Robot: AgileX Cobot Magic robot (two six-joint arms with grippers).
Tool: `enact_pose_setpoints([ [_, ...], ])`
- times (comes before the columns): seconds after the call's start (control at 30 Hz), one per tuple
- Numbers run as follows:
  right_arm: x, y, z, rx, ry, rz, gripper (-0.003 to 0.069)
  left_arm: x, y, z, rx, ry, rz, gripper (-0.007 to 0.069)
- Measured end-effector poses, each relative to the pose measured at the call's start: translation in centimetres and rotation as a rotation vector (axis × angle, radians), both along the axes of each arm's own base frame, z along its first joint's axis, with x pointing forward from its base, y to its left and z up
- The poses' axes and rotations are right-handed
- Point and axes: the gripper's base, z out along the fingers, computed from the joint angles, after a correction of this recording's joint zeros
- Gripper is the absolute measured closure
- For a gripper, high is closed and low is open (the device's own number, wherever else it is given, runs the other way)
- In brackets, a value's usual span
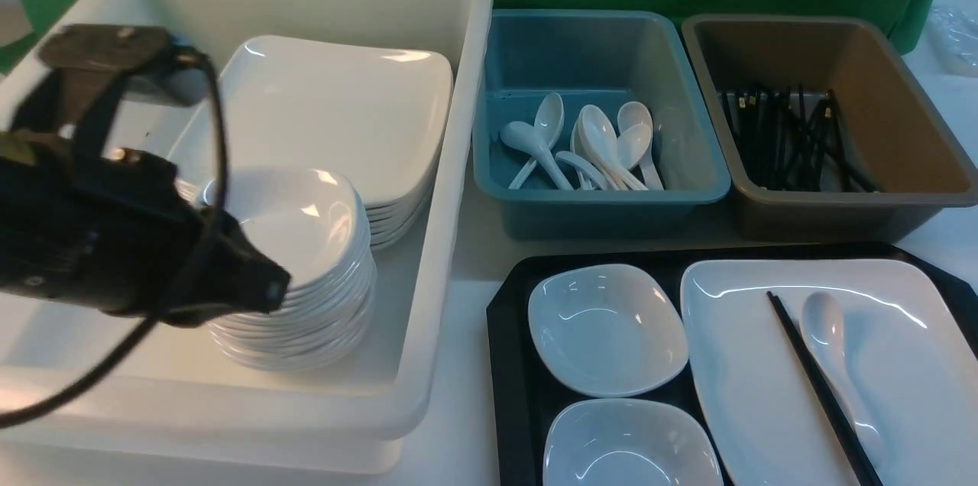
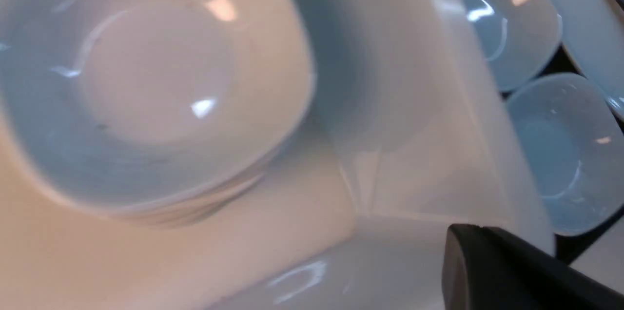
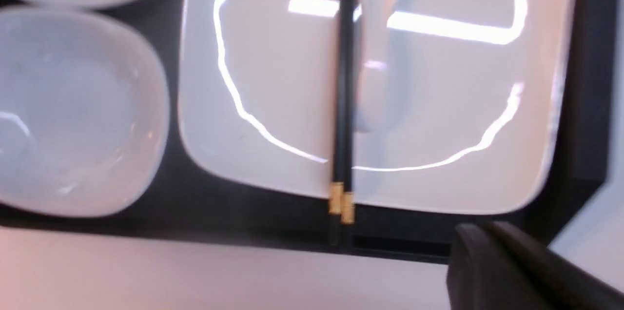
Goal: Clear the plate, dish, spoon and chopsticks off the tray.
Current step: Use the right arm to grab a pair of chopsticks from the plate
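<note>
Nearest the lens: the black left gripper point(image 1: 263, 289), fingers pressed together, nothing between them. Just below those fingers we note a stack of small squarish white bowls point(image 1: 306, 241) inside the big white plastic tub point(image 1: 428, 364). Beyond the fingers, in the same tub, is a stack of large white plates point(image 1: 336, 104).

To the right of the left fingers, past the tub wall, lies the flat black tray point(image 1: 510, 364) with cut-off corners. On it are two small squarish white dishes point(image 1: 607, 329), one behind the other, and a large glossy white rounded-rectangular plate point(image 1: 733, 364). The pair of thin black chopsticks point(image 1: 817, 387) and the glossy white soup spoon point(image 1: 829, 337) lie on the plate, side by side.

The right gripper point(image 3: 492, 261) shows only one dark finger in its wrist view; it is closed and empty. The chopsticks' gold-banded ends, overhanging the plate's edge above the tray, lie near that finger but clear of it.

Far from both grippers: a blue tub point(image 1: 527, 199) of white spoons and a brown tub point(image 1: 840, 203) of black sticks.
</note>
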Motion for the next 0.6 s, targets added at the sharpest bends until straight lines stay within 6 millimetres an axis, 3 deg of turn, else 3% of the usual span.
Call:
enact_pose_setpoints([
  [0.07, 1.7, 0.6, -1.6, 0.022, 0.068, 0.016, 0.0634, -0.3, -2.8, -0.2, 0.026, 0.022, -0.067, 0.0623],
  [0.13, 2.8, 1.0, -2.6, 0.031, 0.106, 0.016, 0.0614, -0.5, -4.3, -0.6, 0.04, 0.037, -0.102, 0.0623],
  [0.17, 3.7, 1.2, -3.7, 0.031, 0.145, 0.014, 0.0568, -0.8, -5.8, -1.3, 0.054, 0.058, -0.142, 0.0623],
  [0.2, 3.8, 1.2, -3.8, 0.03, 0.15, 0.014, 0.0568, -0.8, -6.0, -1.3, 0.058, 0.058, -0.15, 0.0623],
  [0.27, 4.6, 1.3, -4.9, 0.025, 0.197, 0.01, 0.0501, -1.1, -7.5, -2.2, 0.076, 0.089, -0.189, 0.0623],
  [0.33, 5.6, 1.5, -6.8, 0.014, 0.274, 0.005, 0.0379, -1.4, -9.1, -3.4, 0.1, 0.132, -0.225, 0.0623],
  [0.4, 5.8, 1.6, -7.3, 0.011, 0.29, 0.004, 0.0346, -1.4, -9.5, -3.8, 0.11, 0.143, -0.238, 0.0623],
  [0.47, 6.1, 1.6, -9.5, 0.004, 0.338, -0.006, 0.0256, -1.2, -10.3, -4.6, 0.123, 0.162, -0.243, 0.0623],
  [0.6, 5.8, 1.5, -11.7, 0.0, 0.353, -0.021, 0.023, -0.7, -10.8, -4.9, 0.12, 0.102, -0.282, 0.0623],
])
